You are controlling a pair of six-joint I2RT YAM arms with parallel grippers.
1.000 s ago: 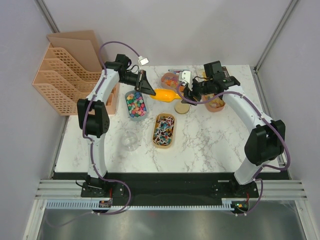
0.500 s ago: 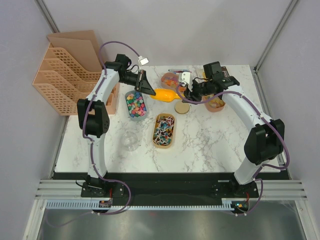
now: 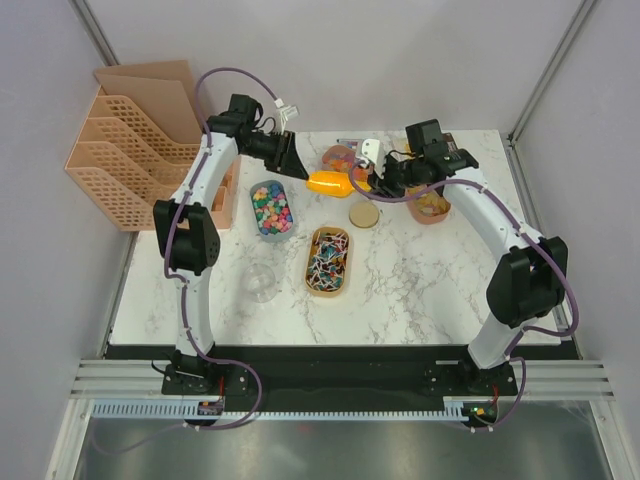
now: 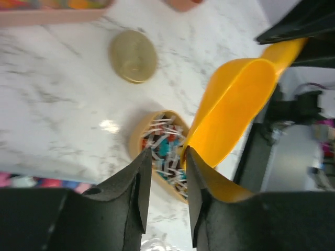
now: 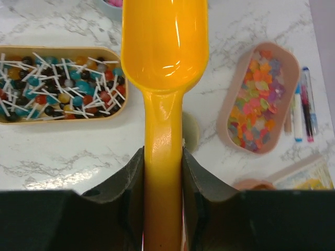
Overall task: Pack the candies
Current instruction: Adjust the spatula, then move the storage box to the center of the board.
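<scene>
Lollipops (image 5: pixel 57 86) in oval wooden tray (image 5: pixel 52 48), bright candies (image 5: pixel 256 102) in pink dish (image 5: pixel 224 133)

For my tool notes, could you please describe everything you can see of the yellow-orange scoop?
The scoop is one piece of glossy yellow-orange plastic: a deep, rounded bowl, empty as far as visible, tapering into a narrow handle. The right gripper is shut on the handle, holding it roughly level above the marble table, bowl toward the left arm. The open left gripper sits close beside the bowl; contact cannot be told.
</scene>
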